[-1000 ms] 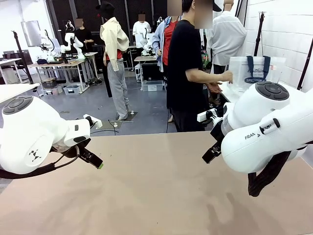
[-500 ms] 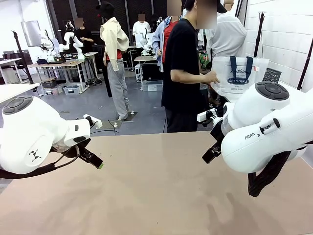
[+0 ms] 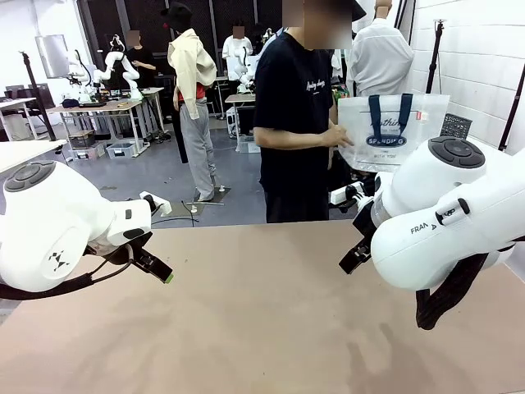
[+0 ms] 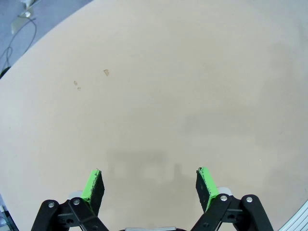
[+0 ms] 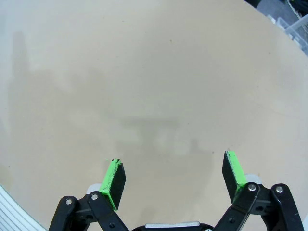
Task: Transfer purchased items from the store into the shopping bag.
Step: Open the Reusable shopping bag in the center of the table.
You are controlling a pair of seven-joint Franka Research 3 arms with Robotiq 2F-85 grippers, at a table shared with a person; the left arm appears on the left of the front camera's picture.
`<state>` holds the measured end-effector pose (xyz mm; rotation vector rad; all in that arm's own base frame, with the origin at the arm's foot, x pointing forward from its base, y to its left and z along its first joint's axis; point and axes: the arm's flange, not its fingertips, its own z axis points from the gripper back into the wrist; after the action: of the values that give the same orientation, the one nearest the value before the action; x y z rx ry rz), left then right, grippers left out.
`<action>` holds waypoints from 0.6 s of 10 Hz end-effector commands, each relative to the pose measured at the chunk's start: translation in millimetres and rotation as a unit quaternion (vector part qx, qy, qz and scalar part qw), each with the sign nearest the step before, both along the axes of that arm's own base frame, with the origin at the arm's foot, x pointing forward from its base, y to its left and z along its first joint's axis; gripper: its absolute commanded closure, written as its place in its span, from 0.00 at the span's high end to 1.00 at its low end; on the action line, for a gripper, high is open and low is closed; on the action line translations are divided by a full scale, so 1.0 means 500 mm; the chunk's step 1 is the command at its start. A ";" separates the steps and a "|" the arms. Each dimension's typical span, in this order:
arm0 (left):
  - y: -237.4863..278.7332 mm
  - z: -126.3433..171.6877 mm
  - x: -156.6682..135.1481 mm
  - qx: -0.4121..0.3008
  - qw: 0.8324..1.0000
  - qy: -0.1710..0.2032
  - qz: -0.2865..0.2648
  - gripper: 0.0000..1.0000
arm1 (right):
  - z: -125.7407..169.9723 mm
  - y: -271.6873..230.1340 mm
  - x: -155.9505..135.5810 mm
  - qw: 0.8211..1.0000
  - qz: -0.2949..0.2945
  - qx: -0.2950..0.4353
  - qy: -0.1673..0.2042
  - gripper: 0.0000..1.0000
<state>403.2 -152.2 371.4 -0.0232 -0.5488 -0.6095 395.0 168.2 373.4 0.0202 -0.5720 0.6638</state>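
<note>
Tan worktop (image 4: 154, 72) lies under the left jaws and right jaws, both wide and empty; far beyond them, a person (image 3: 291, 107) holds the shopping bag (image 3: 394, 135).

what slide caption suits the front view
Person across the tan table holds a translucent whitish plastic shopping bag with navy handles; left gripper and right gripper hover.

Tan tabletop (image 4: 159, 86) under & ahead of left fingers (image 4: 94, 185) — few small marks, soft even light, faint shadows. Well beyond fingertips, past table edge: grey floor (image 3: 164, 176), work tables (image 3: 98, 107) w/ bins (image 3: 123, 149) beneath, dark panels (image 3: 98, 20) at back. White brick wall (image 3: 480, 57) — beyond & to R of right fingers (image 3: 351, 258).
</note>
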 end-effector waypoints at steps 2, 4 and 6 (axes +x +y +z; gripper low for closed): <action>0.002 0.000 0.001 0.000 1.000 0.000 0.001 1.00 | 0.000 0.000 0.000 1.000 0.000 0.000 0.000 1.00; 0.002 0.000 0.001 0.000 1.000 0.000 0.001 1.00 | 0.000 0.000 0.000 1.000 0.000 0.000 0.000 1.00; 0.002 0.000 0.001 0.000 1.000 0.000 0.001 1.00 | 0.000 0.000 0.000 1.000 0.000 0.000 0.000 1.00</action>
<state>403.2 -152.2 371.4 -0.0232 -0.5488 -0.6096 395.0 168.2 373.4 0.0202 -0.5720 0.6638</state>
